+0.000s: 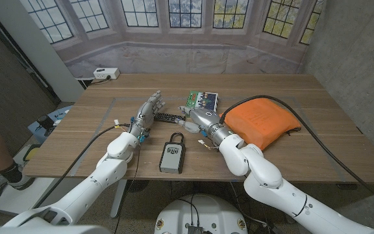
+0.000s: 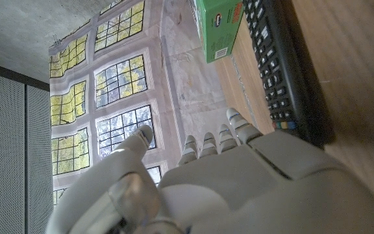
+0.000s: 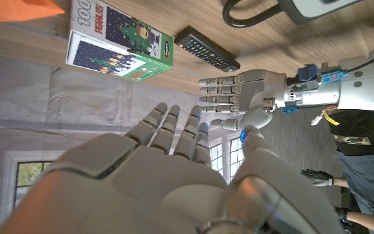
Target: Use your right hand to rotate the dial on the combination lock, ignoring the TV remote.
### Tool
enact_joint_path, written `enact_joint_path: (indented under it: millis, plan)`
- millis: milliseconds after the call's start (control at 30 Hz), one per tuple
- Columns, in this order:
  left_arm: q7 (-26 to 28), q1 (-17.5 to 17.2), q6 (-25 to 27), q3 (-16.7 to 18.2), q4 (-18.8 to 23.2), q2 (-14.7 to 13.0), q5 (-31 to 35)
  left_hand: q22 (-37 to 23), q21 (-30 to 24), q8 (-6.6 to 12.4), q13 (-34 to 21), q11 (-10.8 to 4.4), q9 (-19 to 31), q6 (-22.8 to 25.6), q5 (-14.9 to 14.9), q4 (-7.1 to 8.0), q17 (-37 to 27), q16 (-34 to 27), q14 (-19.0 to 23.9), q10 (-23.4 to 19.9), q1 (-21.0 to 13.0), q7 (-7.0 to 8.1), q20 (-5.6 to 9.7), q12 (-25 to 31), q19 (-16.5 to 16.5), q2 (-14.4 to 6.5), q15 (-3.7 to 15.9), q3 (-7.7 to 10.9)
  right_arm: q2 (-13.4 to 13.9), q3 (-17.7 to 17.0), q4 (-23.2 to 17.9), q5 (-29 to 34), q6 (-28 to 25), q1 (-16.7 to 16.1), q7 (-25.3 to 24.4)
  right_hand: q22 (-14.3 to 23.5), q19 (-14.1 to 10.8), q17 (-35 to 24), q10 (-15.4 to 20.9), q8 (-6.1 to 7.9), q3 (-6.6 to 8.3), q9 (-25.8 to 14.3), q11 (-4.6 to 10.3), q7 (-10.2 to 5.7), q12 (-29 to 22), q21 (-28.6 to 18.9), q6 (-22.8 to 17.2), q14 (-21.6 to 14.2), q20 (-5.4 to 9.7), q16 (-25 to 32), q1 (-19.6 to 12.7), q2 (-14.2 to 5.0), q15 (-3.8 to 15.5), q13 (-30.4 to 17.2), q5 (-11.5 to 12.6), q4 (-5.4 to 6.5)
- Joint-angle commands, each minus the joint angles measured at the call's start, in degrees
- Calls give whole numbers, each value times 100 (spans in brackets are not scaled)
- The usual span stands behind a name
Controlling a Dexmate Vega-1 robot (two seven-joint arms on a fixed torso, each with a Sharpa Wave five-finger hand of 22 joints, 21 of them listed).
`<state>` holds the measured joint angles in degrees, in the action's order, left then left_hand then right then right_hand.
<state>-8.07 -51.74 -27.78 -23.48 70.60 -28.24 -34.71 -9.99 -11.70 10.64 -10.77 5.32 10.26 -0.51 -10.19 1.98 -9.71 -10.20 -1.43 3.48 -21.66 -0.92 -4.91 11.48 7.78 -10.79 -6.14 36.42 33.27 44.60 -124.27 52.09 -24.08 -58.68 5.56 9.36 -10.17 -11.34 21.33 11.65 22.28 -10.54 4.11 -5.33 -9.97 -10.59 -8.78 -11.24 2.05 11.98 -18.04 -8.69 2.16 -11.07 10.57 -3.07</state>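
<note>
Head view: grey box-shaped combination lock with black shackle point(image 1: 173, 155) lay on wooden table point(image 1: 317, 140), near edge, between arms. Right hand point(image 1: 197, 119) empty, fingers extended, beyond lock, apart from it. Left hand point(image 1: 147, 111) empty, fingers straight. Black TV remote point(image 1: 167, 117) between hands.

Left wrist view: left hand point(image 2: 239, 188) beside remote point(image 2: 281, 65).

Right wrist view: right hand point(image 3: 167, 169) spread, holding nothing; lock point(image 3: 284, 10) well apart.

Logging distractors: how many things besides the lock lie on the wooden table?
4: a black TV remote between the hands, a green puzzle box behind it, an orange fabric bag to the right, a white power outlet box at the back left. More may be hidden behind the arms.
</note>
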Motion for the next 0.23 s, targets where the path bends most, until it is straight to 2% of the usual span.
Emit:
enact_joint_path:
  millis: [33,233]
  plan:
    - [47,176,197,-29,-67,40,14,-24,15,23,-32,12,17,37,-20,-4,-21,-26,16,-23,-59,-18,-26,50,41,-3,-26,24,24,-115,181,-634,-99,379,-52,9,26,-14,-17,-19,-26,-20,10,-48,-47,16,-26,21,359,-11,26,32,234,-16,-5,-3]
    - [38,300,300,-73,-181,79,34,-24,15,19,-32,10,17,33,-20,-5,-21,-25,15,-22,-62,-16,-23,49,40,-4,-28,24,75,-220,290,-1006,-153,474,-186,9,42,-13,-27,-17,-29,-21,3,-37,-58,18,-39,31,355,-12,27,27,234,-17,-3,-10]
